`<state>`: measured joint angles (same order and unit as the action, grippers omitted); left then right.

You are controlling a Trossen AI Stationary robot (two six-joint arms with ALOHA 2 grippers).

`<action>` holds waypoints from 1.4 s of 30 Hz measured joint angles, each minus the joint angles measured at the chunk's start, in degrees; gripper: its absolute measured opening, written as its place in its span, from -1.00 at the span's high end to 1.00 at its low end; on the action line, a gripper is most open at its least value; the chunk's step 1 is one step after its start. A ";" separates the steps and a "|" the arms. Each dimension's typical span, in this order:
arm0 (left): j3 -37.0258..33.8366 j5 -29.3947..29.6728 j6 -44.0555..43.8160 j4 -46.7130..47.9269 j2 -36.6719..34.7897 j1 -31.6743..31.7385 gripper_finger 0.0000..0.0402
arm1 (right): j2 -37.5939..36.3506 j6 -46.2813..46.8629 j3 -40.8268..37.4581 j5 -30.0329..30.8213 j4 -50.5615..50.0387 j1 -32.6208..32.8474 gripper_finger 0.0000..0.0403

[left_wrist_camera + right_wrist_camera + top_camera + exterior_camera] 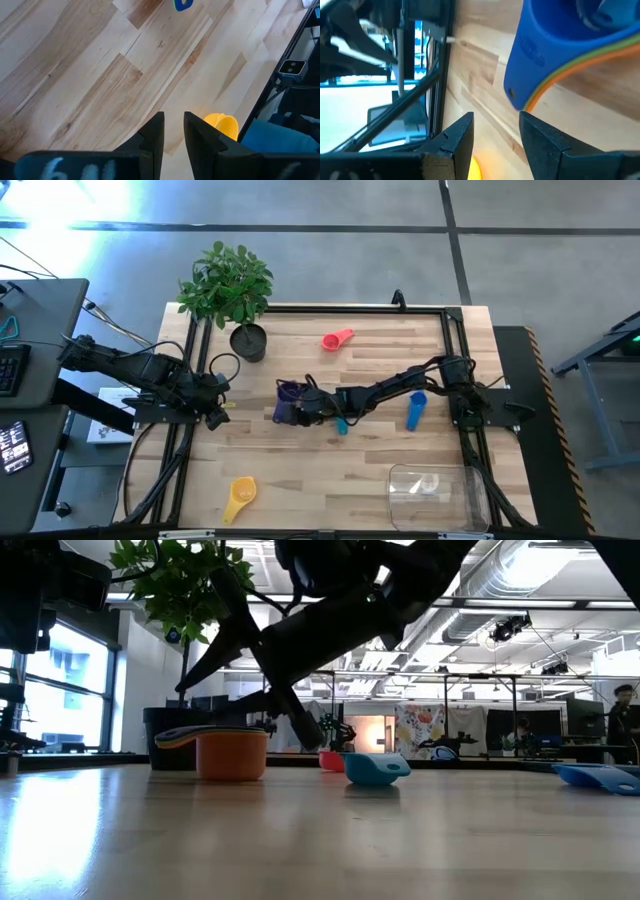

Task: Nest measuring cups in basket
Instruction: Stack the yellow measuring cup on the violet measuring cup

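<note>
A nested stack of measuring cups (pixel 288 395) stands on the table's middle, orange lowest (pixel 232 756), blue on top, its layered handles (pixel 545 55) sticking out sideways. My right gripper (pixel 305 412) is open beside it, and the handles' tip lies just ahead of its fingers (pixel 495 122). Loose cups rest on the wood: pink (pixel 338 339), teal (pixel 341 425), blue (pixel 416 410) and yellow (pixel 240 496). The clear basket (pixel 400 480) stands at the near right. My left gripper (pixel 215 418) waits at the left edge with its fingers (pixel 174 117) a narrow gap apart.
A dark plant pot (pixel 248 340) with a green plant stands at the far left. A black frame (pixel 455 320) runs around the table's edges. The wood between the stack and the basket holds only the teal and blue cups.
</note>
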<state>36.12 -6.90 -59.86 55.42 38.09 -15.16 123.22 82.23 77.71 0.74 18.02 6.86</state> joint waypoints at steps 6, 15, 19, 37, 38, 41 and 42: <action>0.00 0.00 0.00 0.00 0.02 0.02 0.69 | -1.29 0.05 -0.04 -1.98 0.02 0.73 0.26; 0.00 0.00 0.00 -0.01 0.02 0.02 0.69 | -4.82 -3.69 -0.07 0.48 1.56 1.25 0.26; 0.00 0.00 0.00 0.03 0.00 0.02 0.69 | -5.98 -7.84 0.25 0.72 4.20 0.26 0.26; 0.00 7.82 4.50 -2.17 0.01 0.02 0.69 | -14.38 -30.89 11.60 -2.93 -4.87 -2.97 0.26; 0.00 7.82 4.50 -2.56 0.00 0.02 0.69 | -15.21 -32.17 12.04 -2.92 -6.47 -3.28 0.26; 0.00 7.82 4.46 -3.11 0.00 0.02 0.69 | -18.48 -35.99 12.84 -2.96 -11.66 -4.31 0.26; 0.00 7.82 4.46 -3.17 0.00 0.02 0.69 | -19.51 -37.31 13.16 -2.94 -12.90 -4.71 0.26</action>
<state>36.12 0.93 -55.40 52.25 38.09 -15.14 103.71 44.92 90.87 -2.20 5.12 2.14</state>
